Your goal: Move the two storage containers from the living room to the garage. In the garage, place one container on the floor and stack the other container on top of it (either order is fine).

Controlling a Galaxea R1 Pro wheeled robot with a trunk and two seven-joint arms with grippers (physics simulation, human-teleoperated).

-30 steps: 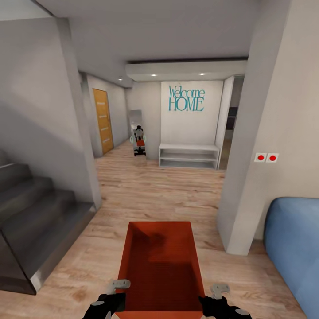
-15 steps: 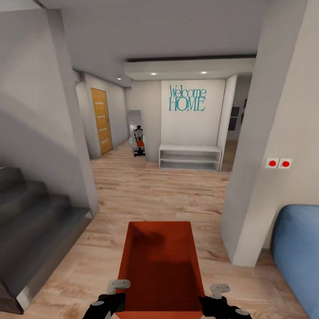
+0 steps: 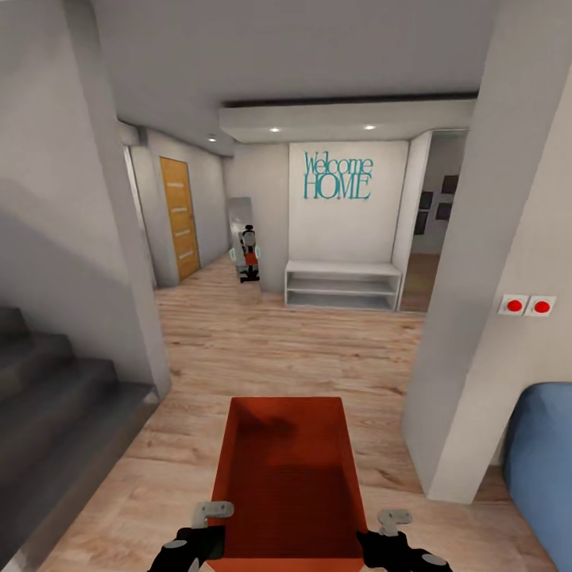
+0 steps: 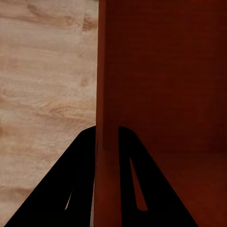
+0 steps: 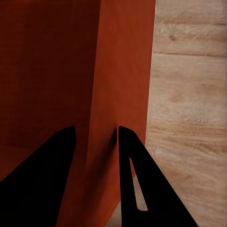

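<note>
One orange-red container (image 3: pixel 290 477) sits low and central in the head view, open side up, carried above the wood floor (image 3: pixel 270 349). The left gripper (image 3: pixel 208 526) holds its left wall and the right gripper (image 3: pixel 387 531) holds its right wall, both at the near end.

In the left wrist view, the left gripper (image 4: pixel 108 142) straddles the container (image 4: pixel 165 75) wall: one dark finger (image 4: pixel 78 170) lies outside over the floor (image 4: pixel 47 71), the other inside the bin, both pinching the thin wall between them. In the right wrist view, the right gripper (image 5: pixel 94 137) grips the opposite wall of the container (image 5: pixel 123 56) the same way, one finger (image 5: pixel 137 175) outside over the floor (image 5: pixel 189 94), one inside, pressed against the wall.

Surroundings: grey stairs (image 3: pixel 56 413) rise at near left beside a grey wall. A blue sofa (image 3: pixel 544 461) edge shows at near right, beyond a pillar bearing two red buttons (image 3: pixel 527 305). Ahead, the far wall carries teal "Welcome HOME" lettering (image 3: pixel 337 176) above a white low shelf (image 3: pixel 342 284). An orange-brown door (image 3: pixel 179 216) stands at far left. Just left of the shelf, a mirror (image 3: pixel 245 238) shows a small robot figure holding something red.
</note>
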